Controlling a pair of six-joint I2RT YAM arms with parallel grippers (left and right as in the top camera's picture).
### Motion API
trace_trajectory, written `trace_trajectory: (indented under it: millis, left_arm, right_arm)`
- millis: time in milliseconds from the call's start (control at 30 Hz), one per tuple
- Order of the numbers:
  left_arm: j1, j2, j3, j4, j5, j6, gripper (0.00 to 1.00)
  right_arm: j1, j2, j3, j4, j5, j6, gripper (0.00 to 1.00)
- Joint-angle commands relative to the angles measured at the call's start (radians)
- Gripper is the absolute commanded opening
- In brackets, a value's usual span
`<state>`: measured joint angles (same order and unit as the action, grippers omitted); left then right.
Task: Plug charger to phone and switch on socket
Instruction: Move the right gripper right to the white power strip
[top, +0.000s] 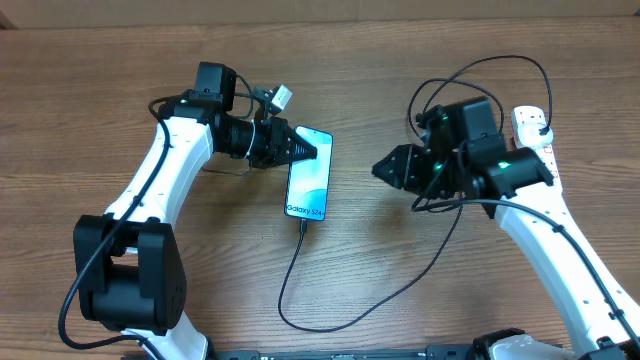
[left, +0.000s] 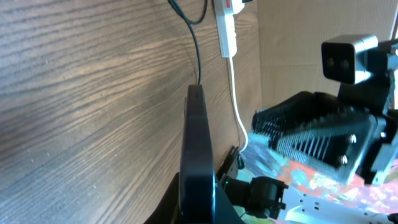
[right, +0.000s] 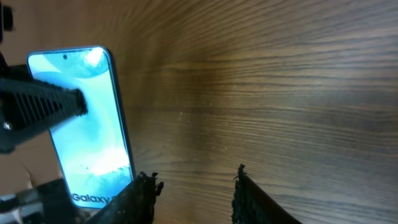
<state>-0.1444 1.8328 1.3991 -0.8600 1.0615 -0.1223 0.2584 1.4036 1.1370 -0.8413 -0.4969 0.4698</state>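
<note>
Items counted: one slim, black-edged phone (top: 308, 180) with a blue screen, and one thin black charger cable (top: 290, 272) plugged into its lower end. Left gripper (top: 316, 150) overlaps the phone's top corner, holding it. Right gripper (right: 195, 175) is spread, empty.

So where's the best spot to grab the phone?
Probably its top half, pinched across the thin flat body from the left side. The phone is held up off the table and the charger fills its bottom end.
</note>
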Motion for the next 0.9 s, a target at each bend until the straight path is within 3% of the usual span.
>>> trace_trajectory:
  millis: [0,200,433,867]
  left_arm:
    - [0.000,-0.021,0.010,0.026,0.064,0.013,0.04]
    - [0.000,-0.021,0.010,0.048,0.096,0.002,0.04]
    - [0.000,-0.021,0.010,0.092,0.099,-0.002,0.04]
    - [0.000,-0.021,0.010,0.341,0.005,-0.323,0.04]
  right_arm:
    - [-0.069,0.001,0.016,0.002,-0.067,0.005,0.37]
    - [-0.141,0.001,0.026,0.002,-0.074,0.005,0.27]
    - [-0.264,0.001,0.076,0.001,-0.074,0.005,0.04]
    - [-0.597,0.001,0.129,-0.009,-0.075,0.013,0.04]
